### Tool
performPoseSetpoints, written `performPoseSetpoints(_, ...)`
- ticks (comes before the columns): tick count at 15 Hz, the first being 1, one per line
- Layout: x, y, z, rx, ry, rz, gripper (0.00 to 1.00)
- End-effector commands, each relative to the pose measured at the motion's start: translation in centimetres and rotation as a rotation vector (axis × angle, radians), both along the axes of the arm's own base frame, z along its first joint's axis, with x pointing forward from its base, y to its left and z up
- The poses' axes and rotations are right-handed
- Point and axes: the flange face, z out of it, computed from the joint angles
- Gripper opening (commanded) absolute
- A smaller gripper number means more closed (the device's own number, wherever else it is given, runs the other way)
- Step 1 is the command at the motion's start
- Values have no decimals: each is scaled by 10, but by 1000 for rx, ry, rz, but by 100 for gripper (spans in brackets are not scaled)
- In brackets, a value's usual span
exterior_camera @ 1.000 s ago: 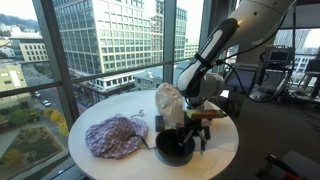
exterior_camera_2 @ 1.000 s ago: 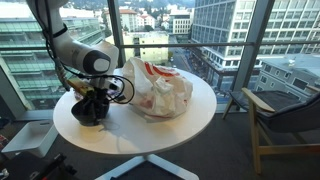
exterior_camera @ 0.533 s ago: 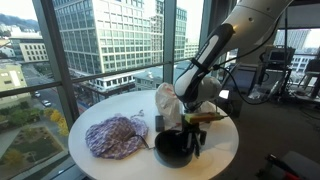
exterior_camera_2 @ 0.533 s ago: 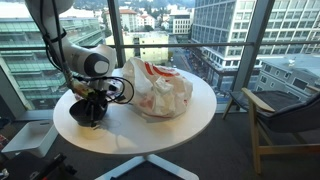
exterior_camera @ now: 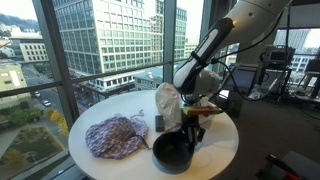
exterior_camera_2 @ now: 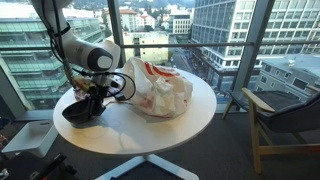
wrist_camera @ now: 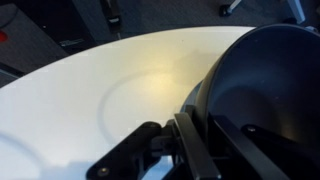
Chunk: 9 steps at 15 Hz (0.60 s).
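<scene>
Pinching the black bowl (wrist_camera: pixel 265 85) by its rim with the pincer (wrist_camera: pixel 188 140) at lower centre of the wrist view; held its body toward frame right, at the table (wrist_camera: pixel 90 90) edge, apart from the plastic bag (exterior_camera_2: pixel 160 88) in an exterior view.

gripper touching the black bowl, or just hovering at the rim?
Touching. In the wrist view the gripper straddles the rim of the black bowl, with a finger against each side of the wall and no gap showing.
</scene>
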Motion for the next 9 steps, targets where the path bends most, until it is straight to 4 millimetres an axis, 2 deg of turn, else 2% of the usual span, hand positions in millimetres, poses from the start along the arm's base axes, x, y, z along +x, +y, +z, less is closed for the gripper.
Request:
performPoseSetpoints(1,12,-14,21,71,40,-95,4)
performPoseSetpoints(4,20,-36,28,115,82,-203,4)
performPoseSetpoints(7,26,-65,34,172,128,-331,4)
performPoseSetpoints(9,28,-87,45,190,132,-405,4)
